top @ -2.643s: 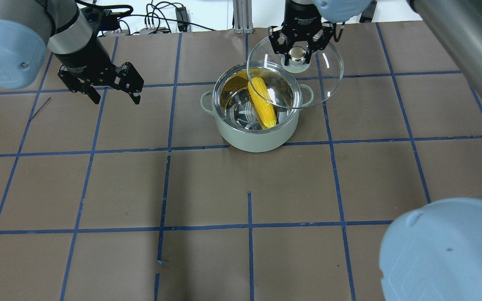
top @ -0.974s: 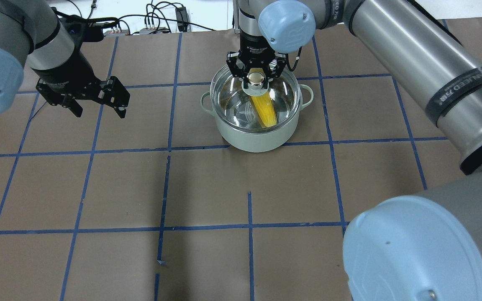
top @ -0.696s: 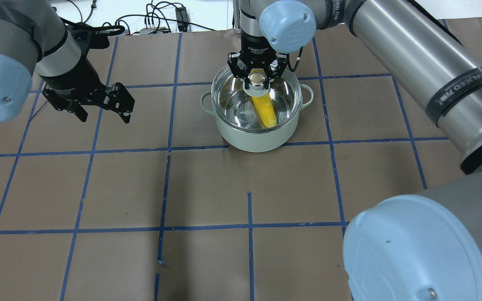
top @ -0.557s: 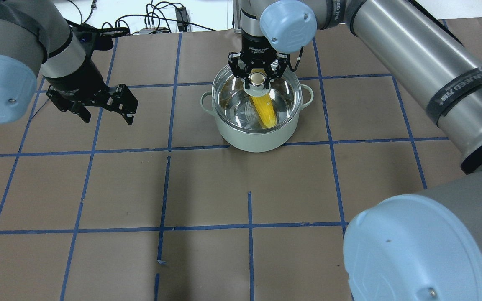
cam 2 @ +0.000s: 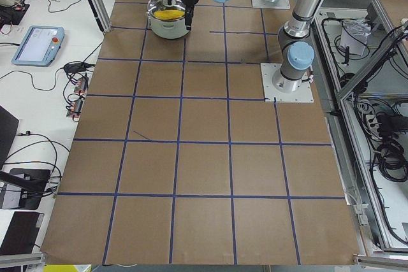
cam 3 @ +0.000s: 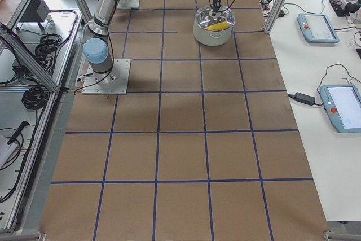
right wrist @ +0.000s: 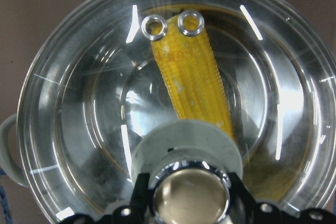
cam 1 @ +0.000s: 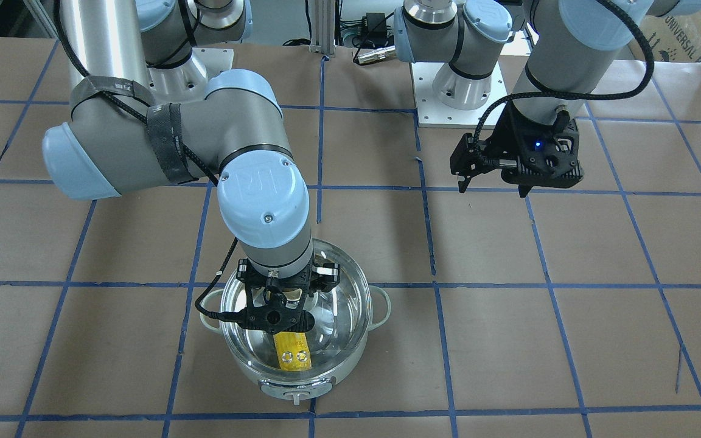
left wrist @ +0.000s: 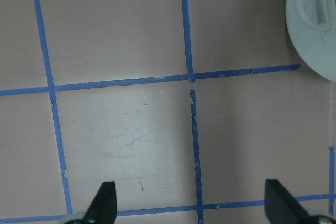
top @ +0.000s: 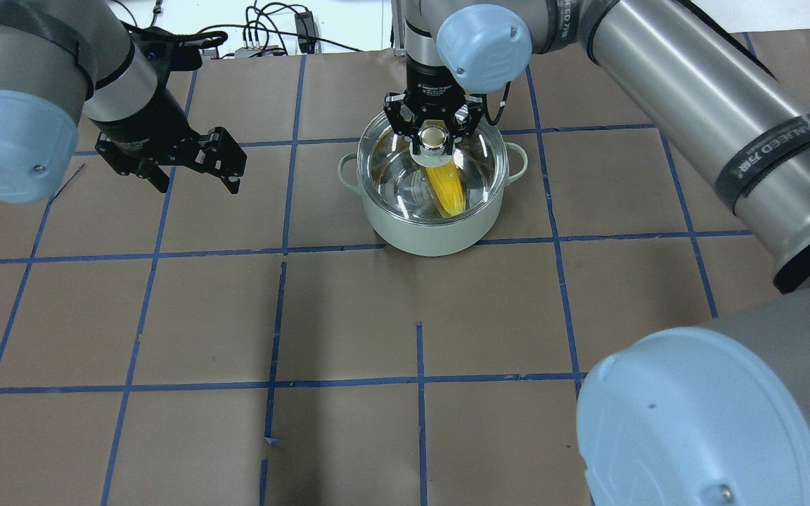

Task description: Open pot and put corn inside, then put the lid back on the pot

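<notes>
Over at the pot (top: 433, 235) now: seeing the lid (top: 479, 151) seated on its rim, with the corn (top: 446, 193) lying slantwise inside under the glass; pinching the lid's pale knob from both sides with the right gripper (top: 435, 137), fingers clamped against it. Out on the left side, hovering above the brown table (top: 349, 316) with the left gripper (top: 199, 184), fingers spread wide apart, well clear of the pot; just catching the pot's edge in the corner of the left wrist view.
</notes>
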Controlling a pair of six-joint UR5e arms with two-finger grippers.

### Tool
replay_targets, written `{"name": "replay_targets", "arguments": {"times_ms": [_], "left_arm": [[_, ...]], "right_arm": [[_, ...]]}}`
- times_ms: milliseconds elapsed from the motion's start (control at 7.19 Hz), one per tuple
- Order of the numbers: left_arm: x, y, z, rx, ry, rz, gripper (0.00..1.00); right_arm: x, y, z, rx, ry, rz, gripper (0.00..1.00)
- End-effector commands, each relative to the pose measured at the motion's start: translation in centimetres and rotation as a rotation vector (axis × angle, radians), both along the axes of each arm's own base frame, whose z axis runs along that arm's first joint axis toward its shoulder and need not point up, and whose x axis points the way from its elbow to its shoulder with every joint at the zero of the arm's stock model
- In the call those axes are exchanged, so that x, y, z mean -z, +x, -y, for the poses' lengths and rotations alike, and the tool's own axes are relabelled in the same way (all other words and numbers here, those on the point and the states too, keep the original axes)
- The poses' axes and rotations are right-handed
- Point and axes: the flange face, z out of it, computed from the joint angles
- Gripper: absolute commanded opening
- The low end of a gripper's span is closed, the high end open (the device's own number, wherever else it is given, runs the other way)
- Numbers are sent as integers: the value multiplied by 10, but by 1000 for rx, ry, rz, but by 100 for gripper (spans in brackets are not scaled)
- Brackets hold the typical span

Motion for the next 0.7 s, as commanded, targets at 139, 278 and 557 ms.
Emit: {"name": "replay_targets", "arguments": {"times_ms": [139,278,557], "left_arm": [[-10,-1,-7,-24,-1,-1,100],[-10,-1,-10,-26,15,-1,100],[-10,-1,-11,-26,18,0,100]], "right_arm": [[2,-1,-1,-1,12,-5,20],[2,-2,3,-10,-5,-2,37],[12,-2,14,-4,-41,2,99]]}}
